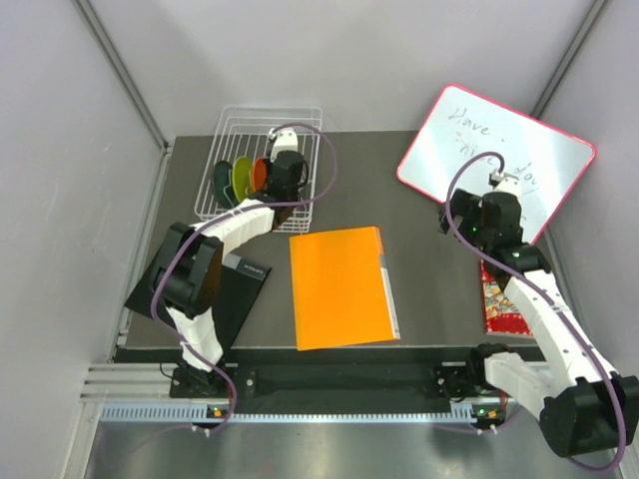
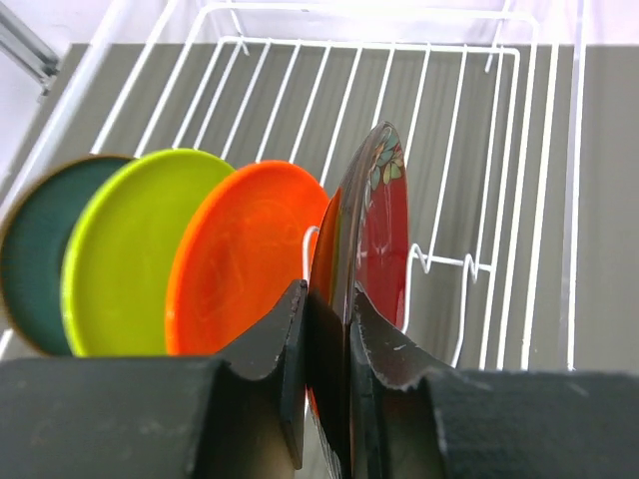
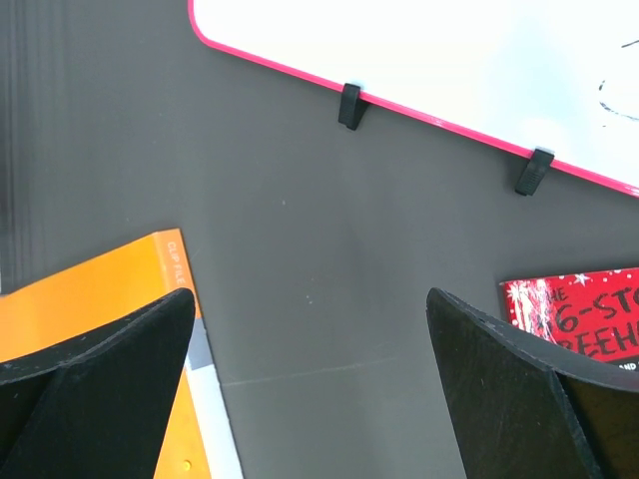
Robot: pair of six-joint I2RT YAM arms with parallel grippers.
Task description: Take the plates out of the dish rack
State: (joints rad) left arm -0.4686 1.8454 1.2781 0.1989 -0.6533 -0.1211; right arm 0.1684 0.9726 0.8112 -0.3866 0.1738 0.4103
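On the table (image 1: pixel 429 259) at eleven o'clock, the left gripper (image 2: pixel 327 304) pinches the red plate (image 2: pixel 384 230); the right gripper (image 3: pixel 310 319) gapes wide

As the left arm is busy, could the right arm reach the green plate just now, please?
Probably not easily: the right gripper hangs open by the whiteboard, across the table from the rack, and the left gripper, clamped on the red plate, blocks that side of the green plate.

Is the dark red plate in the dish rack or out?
In: the dark red plate stands upright in the dish rack beside the orange plate, gripped by the left pincer.
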